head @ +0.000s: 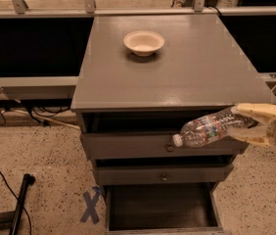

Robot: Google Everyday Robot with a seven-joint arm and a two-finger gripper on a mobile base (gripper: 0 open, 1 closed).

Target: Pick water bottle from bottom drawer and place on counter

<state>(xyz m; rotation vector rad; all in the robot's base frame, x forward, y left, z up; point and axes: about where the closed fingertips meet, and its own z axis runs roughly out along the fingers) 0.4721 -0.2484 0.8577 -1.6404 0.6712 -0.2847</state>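
My gripper (248,123) reaches in from the right edge of the camera view, its pale fingers (255,111) shut on the base end of the water bottle (209,128). The clear bottle lies almost level, white cap pointing left, in front of the upper drawers and just below the counter's front edge. The bottom drawer (162,208) is pulled out beneath it, its dark inside showing nothing. The counter (192,67) spreads grey and flat above.
A cream bowl (144,42) sits toward the back of the counter. Two shallow drawers with small knobs (170,147) stand above the open one. A blue tape X (92,205) marks the speckled floor, beside a black bar (19,202) and cables at left.
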